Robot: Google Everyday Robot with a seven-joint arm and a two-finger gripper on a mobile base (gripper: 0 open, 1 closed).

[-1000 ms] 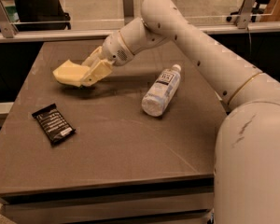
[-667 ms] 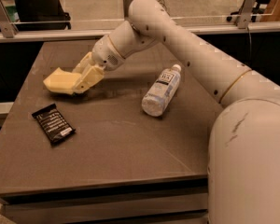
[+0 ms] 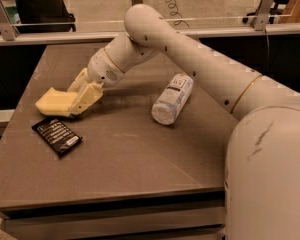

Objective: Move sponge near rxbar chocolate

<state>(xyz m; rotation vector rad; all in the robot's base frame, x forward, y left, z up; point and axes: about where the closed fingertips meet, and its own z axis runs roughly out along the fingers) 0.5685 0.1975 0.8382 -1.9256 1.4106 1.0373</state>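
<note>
- I am holding the sponge (image 3: 54, 102) in my fingers (image 3: 84, 98). They are pinching narrow on its 3 o'clock end, over the 9 o'clock side of the counter (image 3: 140, 154).
- The sponge is sitting low over the counter. I cannot tell whether its underside is touching the surface.
- The rxbar chocolate (image 3: 56, 136) is lying flat at 6 o'clock of the sponge, near it, with the sponge's edge right against the wrapper in my view.
- Step in hand, as I am judging it: the carry is about done and the placing is due, since the sponge is already hanging close to the bar.
- The next move is calling for settling the sponge onto the counter, spreading my fingers, and backing out toward 1 o'clock without dragging the foam or brushing the wrapper.
- Sponge: a pale yellow foam block with wavy sides. It is looking soft, so it is likely giving under the pinch. Its colour is running close to that of my fingers.
- Rxbar chocolate: a thin black rectangular wrapper with white text lines, lying askew. It is probably light and slick, and apt to slide if nudged.
- The plastic bottle (image 3: 172, 99) is lying on its side at 3 o'clock of my fingers, well apart. It is round and could roll.
- The counter is looking flat, matte and grey-brown.
</note>
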